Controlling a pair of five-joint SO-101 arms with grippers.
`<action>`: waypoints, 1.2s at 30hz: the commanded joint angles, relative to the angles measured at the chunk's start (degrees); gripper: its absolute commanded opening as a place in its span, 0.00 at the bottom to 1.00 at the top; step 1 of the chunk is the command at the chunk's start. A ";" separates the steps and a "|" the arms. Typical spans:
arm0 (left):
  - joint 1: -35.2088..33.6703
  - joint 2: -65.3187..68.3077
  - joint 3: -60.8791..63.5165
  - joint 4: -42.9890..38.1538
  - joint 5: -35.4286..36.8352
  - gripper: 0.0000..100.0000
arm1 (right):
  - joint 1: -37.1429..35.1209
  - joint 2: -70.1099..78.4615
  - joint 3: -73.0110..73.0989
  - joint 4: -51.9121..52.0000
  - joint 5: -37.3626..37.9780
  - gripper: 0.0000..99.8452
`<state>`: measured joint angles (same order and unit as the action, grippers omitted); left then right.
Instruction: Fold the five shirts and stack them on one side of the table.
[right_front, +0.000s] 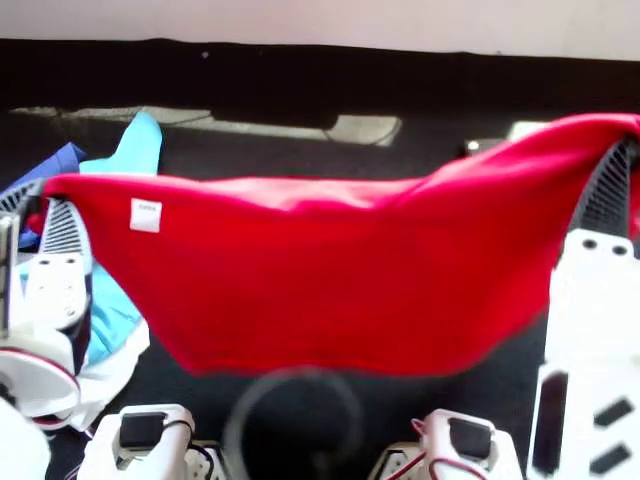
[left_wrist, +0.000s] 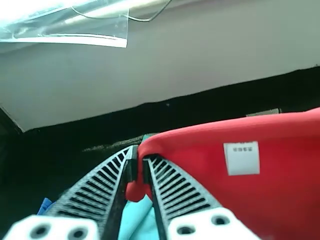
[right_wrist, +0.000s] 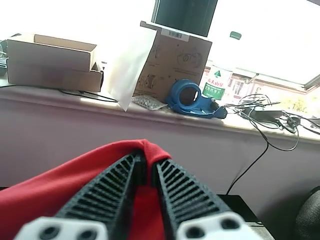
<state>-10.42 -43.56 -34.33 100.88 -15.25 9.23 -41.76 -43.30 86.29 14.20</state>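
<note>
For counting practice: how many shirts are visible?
4: red shirt between left gripper and right gripper; light blue shirt under it; dark blue shirt beside that; white shirt below the light blue one. More may be hidden.

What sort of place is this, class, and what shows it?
Probably a workshop or lab: cardboard boxes, a blue tape dispenser and loose cables line the sill; the left claw and right claw hold a red shirt over a black table.

Strong daylight, black tabletop, hard contrast.
High view: pale glare streaks lie on the tabletop (right_front: 250, 160) just beyond the red shirt (right_front: 320, 270), and the cloth under the shirt's sag stays dim. Right wrist view: the window (right_wrist: 270, 40) above the shirt burns out white. Left wrist view: the plastic sheet (left_wrist: 65, 27) above the shirt flares, and the wall (left_wrist: 175, 65) is evenly lit.
</note>
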 joint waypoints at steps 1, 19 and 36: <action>-0.57 -1.98 2.68 0.00 0.00 0.01 | -0.04 -0.40 -1.45 -0.04 0.00 0.01; -0.22 14.02 22.55 -11.60 -0.09 0.01 | -4.70 13.05 22.02 -15.25 -0.09 0.01; -0.22 54.46 -11.30 -19.52 -0.09 0.01 | -7.96 52.26 10.15 -38.20 -0.18 0.01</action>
<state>-10.42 7.96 -36.88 80.22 -15.25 1.67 7.03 -23.87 46.90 14.02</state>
